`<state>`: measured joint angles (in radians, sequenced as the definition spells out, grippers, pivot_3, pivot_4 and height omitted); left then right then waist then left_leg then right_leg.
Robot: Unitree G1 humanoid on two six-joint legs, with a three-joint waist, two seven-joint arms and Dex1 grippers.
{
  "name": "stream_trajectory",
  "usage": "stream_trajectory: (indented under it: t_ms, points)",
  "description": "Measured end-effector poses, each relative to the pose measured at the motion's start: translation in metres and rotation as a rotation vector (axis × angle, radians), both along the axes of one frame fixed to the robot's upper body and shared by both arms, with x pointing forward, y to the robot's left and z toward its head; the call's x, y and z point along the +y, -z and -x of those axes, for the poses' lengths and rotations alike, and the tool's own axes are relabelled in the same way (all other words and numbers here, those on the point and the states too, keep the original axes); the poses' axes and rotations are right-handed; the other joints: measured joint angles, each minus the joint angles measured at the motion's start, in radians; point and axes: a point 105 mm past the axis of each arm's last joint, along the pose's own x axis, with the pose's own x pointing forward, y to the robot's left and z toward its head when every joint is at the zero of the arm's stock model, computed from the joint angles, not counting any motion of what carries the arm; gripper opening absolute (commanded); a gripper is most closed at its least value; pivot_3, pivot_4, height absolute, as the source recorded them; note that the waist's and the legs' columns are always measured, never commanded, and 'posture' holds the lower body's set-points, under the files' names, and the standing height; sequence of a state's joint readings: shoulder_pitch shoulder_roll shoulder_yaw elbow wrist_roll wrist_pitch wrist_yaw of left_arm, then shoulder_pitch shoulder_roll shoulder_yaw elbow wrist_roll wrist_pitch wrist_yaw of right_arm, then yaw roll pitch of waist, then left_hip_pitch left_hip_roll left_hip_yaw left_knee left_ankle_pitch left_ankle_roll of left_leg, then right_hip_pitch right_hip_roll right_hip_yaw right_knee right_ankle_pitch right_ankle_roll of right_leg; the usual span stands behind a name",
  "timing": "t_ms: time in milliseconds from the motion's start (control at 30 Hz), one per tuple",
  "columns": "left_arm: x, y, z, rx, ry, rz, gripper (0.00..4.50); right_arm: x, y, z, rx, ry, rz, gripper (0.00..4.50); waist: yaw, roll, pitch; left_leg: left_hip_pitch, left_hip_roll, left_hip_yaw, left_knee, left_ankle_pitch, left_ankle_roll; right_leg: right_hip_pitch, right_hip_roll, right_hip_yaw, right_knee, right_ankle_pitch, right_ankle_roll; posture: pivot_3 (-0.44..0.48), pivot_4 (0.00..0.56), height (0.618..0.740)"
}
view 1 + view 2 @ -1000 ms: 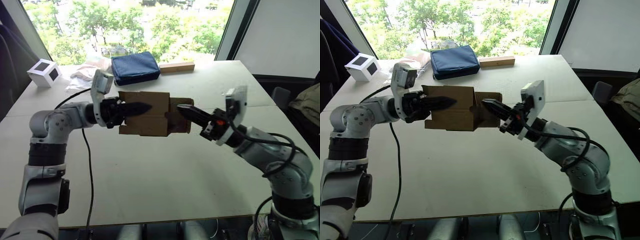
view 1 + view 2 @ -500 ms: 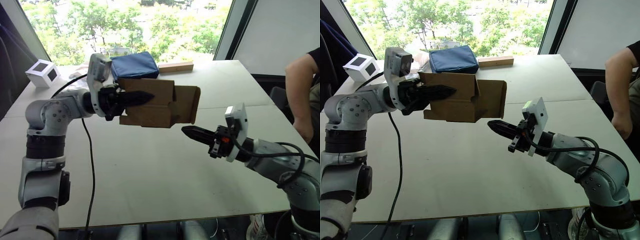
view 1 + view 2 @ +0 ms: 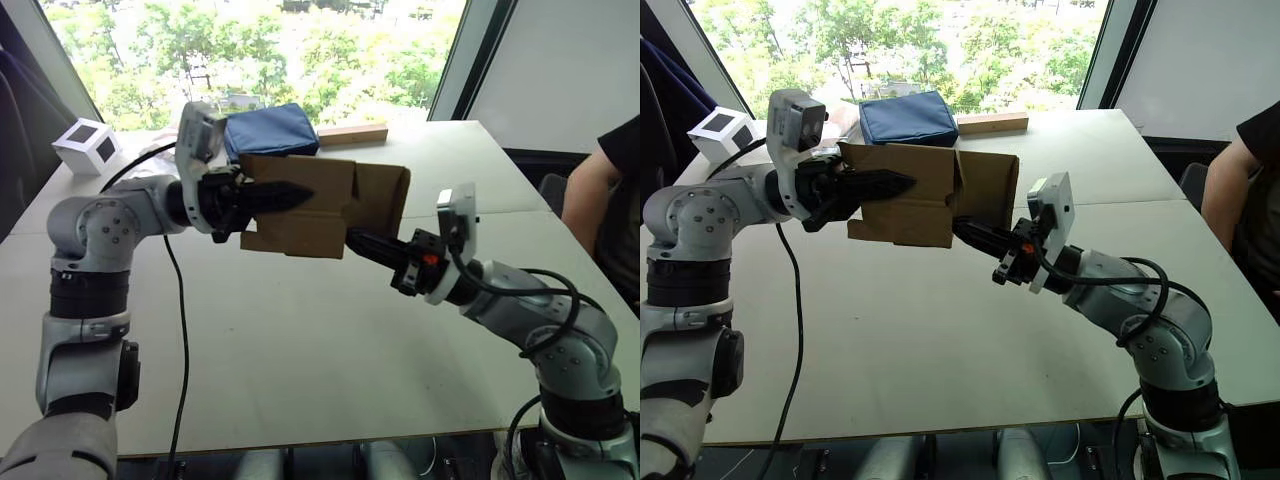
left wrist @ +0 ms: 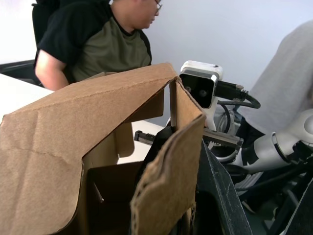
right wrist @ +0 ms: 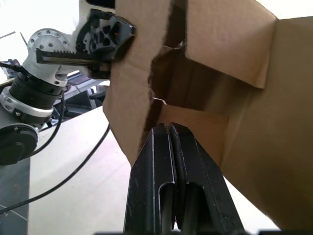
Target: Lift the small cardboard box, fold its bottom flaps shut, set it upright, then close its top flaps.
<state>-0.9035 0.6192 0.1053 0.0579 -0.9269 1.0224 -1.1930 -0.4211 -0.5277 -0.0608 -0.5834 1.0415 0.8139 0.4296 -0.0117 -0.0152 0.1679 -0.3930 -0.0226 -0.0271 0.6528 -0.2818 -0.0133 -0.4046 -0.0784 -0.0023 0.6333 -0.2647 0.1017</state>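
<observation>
The small cardboard box [image 3: 300, 205] hangs on its side above the table. My left gripper [image 3: 295, 192] is shut on its near wall, one finger inside and one outside. The end facing right is open. One of its flaps [image 3: 385, 195], plain brown, stands out sideways, and a lower flap [image 5: 195, 125] lies further in. My right gripper [image 3: 355, 240] is shut, with its tip [image 5: 168, 128] against the lower edge of that open end. The box's other end is hidden behind my left hand.
At the table's far side lie a white cube with a dark square [image 3: 88, 145], a blue pouch [image 3: 270, 133] and a long wooden block [image 3: 352, 133]. A black cable [image 3: 180, 330] hangs across the table's left. A person's arm [image 3: 600, 190] is at the right edge.
My right gripper drew back down to the right half a second ago and has now come back up to the box's open end. The left gripper raised the box slightly.
</observation>
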Motion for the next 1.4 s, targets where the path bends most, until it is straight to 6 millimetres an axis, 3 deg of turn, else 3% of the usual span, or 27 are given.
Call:
stream_trajectory:
  t_ms: [200, 433, 500, 600, 700, 800, 900, 1000, 1133, 1400]
  points:
    - [0.000, 0.000, -0.001, 0.001, -0.006, 0.000, 0.00, -0.006, -0.006, 0.002, -0.013, -0.013, 0.017, 0.02, 0.002, 0.000, 0.000, 0.000, 0.000, 0.000, 0.000, 0.000, 0.000, 0.000, 0.000, 0.000, 0.000, 0.000, 0.000, 0.000, 0.150, 0.737]
    - [0.007, -0.007, -0.002, -0.011, -0.045, 0.027, 0.00, -0.081, -0.063, -0.018, -0.117, 0.161, -0.059, 0.02, 0.001, 0.000, 0.000, 0.000, 0.000, 0.000, 0.000, 0.000, 0.001, 0.001, 0.000, 0.000, 0.000, 0.000, 0.000, 0.000, 0.150, 0.737]
    - [0.007, -0.007, -0.002, -0.010, -0.046, 0.029, 0.00, -0.096, -0.062, -0.030, -0.116, 0.241, -0.076, 0.02, 0.000, 0.000, 0.000, 0.000, 0.000, 0.000, 0.000, 0.000, 0.001, 0.001, 0.000, 0.000, 0.000, 0.000, 0.000, 0.000, 0.150, 0.737]
    - [0.007, -0.008, -0.002, -0.010, -0.047, 0.035, 0.00, -0.117, -0.032, -0.065, -0.069, 0.442, -0.001, 0.02, -0.004, 0.000, 0.000, 0.000, 0.000, 0.001, 0.000, 0.000, 0.001, 0.000, 0.000, 0.000, 0.000, 0.000, 0.000, 0.000, 0.150, 0.737]
    - [0.006, -0.009, -0.001, -0.005, -0.044, 0.038, 0.00, -0.102, -0.003, -0.085, -0.027, 0.489, 0.041, 0.02, -0.006, 0.000, 0.000, 0.000, 0.000, 0.002, -0.001, 0.000, 0.000, -0.002, 0.000, 0.001, 0.002, 0.000, 0.000, 0.000, 0.150, 0.737]
    - [0.005, -0.010, 0.000, -0.012, -0.043, 0.034, 0.00, -0.083, 0.008, -0.089, -0.018, 0.459, 0.054, 0.02, -0.003, 0.001, 0.001, -0.001, 0.000, 0.002, -0.001, 0.001, -0.001, -0.003, 0.000, 0.001, 0.003, 0.000, 0.000, 0.000, 0.150, 0.737]
    - [0.005, -0.011, 0.001, -0.016, -0.044, 0.030, 0.00, -0.069, 0.002, -0.085, -0.020, 0.390, -0.022, 0.02, 0.001, 0.000, 0.001, -0.001, -0.001, 0.001, 0.000, 0.001, -0.001, -0.002, 0.000, 0.001, 0.002, 0.000, 0.000, 0.000, 0.150, 0.737]
    - [0.005, -0.010, 0.000, -0.014, -0.046, 0.029, 0.00, -0.043, -0.010, -0.059, -0.008, 0.186, -0.147, 0.02, 0.002, 0.000, 0.001, -0.001, 0.000, 0.000, 0.000, 0.001, -0.001, -0.002, 0.000, 0.001, 0.002, 0.000, 0.000, 0.000, 0.150, 0.737]
    - [0.008, -0.010, -0.001, -0.008, -0.054, 0.028, 0.00, -0.043, -0.015, -0.043, 0.029, 0.103, -0.224, 0.02, 0.000, 0.000, 0.001, -0.001, -0.001, 0.000, 0.001, 0.001, -0.001, -0.001, -0.001, 0.001, 0.002, 0.000, 0.000, 0.000, 0.150, 0.737]
    - [0.010, -0.009, -0.003, 0.002, -0.064, 0.029, 0.00, -0.038, -0.012, -0.033, 0.103, 0.071, -0.356, 0.02, -0.002, 0.001, 0.001, 0.000, 0.000, 0.000, 0.000, 0.001, -0.001, -0.002, 0.000, 0.001, 0.002, 0.000, 0.000, 0.000, 0.150, 0.737]
